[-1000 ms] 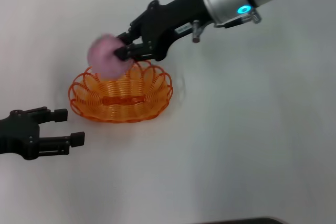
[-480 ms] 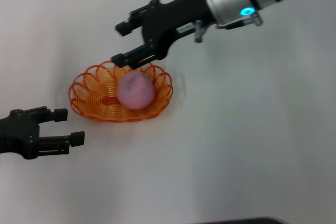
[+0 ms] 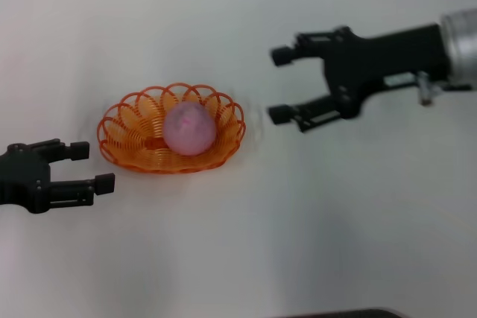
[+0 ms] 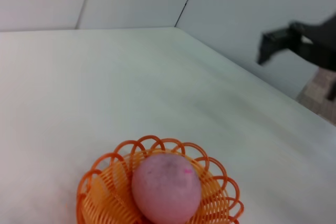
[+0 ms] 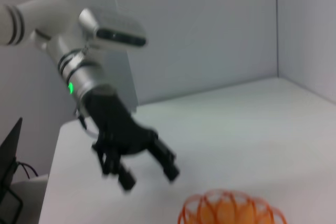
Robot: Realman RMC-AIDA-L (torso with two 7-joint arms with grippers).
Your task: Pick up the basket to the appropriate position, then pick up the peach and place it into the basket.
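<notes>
The pink peach (image 3: pixel 190 129) lies inside the orange wire basket (image 3: pixel 123 133) on the white table, left of centre in the head view. The left wrist view shows the peach (image 4: pixel 166 187) sitting in the basket (image 4: pixel 100 184) too. My right gripper (image 3: pixel 281 86) is open and empty, well to the right of the basket and above the table. My left gripper (image 3: pixel 93 167) is open and empty, above the table just to the front left of the basket. The right wrist view shows the basket's rim (image 5: pixel 231 211) and my left gripper (image 5: pixel 149 174) beyond it.
The white table (image 3: pixel 313 214) stretches to the right and front of the basket. Grey walls (image 4: pixel 236 19) close off the far side. A dark edge (image 3: pixel 343 313) runs along the table's front.
My right gripper let the peach fall into the basket, opened, and has drawn back to the right away from the basket. My left gripper has shifted slightly left.
</notes>
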